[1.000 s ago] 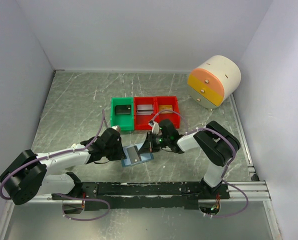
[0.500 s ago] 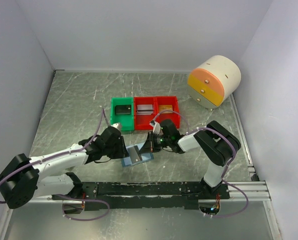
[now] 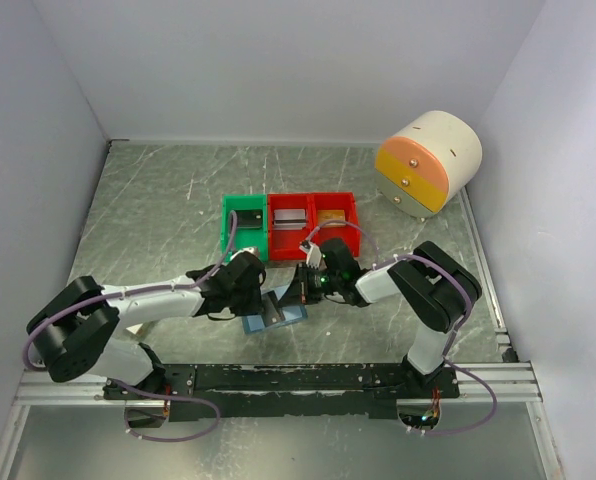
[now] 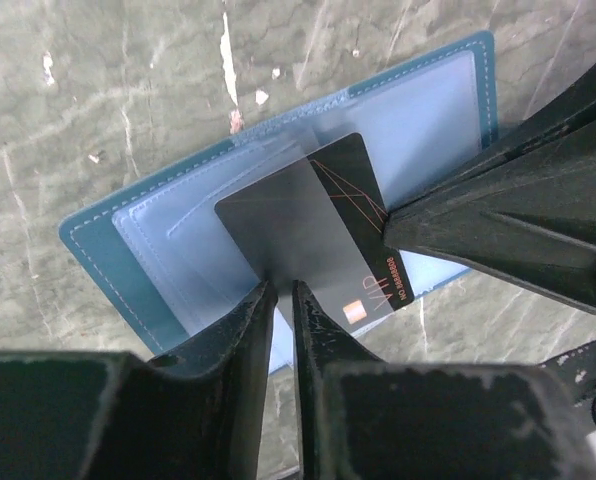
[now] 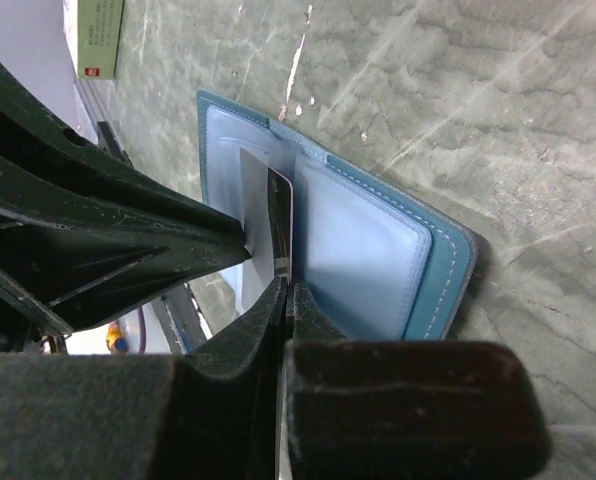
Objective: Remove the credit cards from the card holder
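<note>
The card holder (image 3: 292,316) lies open on the table, light blue inside, and also shows in the left wrist view (image 4: 148,250) and the right wrist view (image 5: 368,250). A dark grey credit card (image 4: 308,220) stands on edge over its pockets. My right gripper (image 5: 286,285) is shut on that card's edge (image 5: 263,215). My left gripper (image 4: 283,288) comes in from the left. Its jaws stand almost closed with a thin gap. Their tips are at the card's lower corner. From above, both grippers, left (image 3: 261,296) and right (image 3: 294,292), meet over the holder.
A green bin (image 3: 230,228) and two red bins (image 3: 313,200) stand just behind the holder, with flat items inside the red ones. A cream and orange drawer unit (image 3: 428,162) sits at the back right. A small pale box with a red mark (image 5: 98,35) lies nearby.
My left arm has moved right, bringing its gripper from beside the holder up to the standing card. The right gripper and the card have stayed in place.
</note>
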You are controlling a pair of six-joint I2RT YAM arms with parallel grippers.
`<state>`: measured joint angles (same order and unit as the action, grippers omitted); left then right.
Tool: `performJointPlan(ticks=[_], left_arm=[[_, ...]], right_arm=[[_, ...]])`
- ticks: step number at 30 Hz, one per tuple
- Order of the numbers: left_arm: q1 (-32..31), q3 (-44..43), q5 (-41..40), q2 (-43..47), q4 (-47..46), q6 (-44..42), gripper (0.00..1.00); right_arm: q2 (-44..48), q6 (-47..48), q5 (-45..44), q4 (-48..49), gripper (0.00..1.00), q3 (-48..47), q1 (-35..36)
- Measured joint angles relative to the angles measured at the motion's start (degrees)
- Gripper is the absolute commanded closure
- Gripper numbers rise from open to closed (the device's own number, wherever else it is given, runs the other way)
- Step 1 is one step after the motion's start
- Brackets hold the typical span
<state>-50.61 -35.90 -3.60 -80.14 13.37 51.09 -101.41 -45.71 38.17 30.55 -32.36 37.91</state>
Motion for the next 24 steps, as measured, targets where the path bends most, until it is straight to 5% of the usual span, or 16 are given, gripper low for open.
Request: performJointPlan(ticks=[5,15,24], left_arm=[[-0.7,-0.3,-2.1,-0.4,0.3,1.4,0.81],[-1.1,0.1,-2.7,0.0,0.0,2.1,0.83],[-1.2,0.1,-3.0,0.0,-0.1,2.1,0.83]], right_arm=[[0.0,-0.8,0.2,0.6,1.0,0.0,-0.3],[-1.6,-2.8,2.3,5.3,0.8,0.3,-0.3],[-3.4,-4.0,3.0,8.0,1.0,0.6,-0.3]])
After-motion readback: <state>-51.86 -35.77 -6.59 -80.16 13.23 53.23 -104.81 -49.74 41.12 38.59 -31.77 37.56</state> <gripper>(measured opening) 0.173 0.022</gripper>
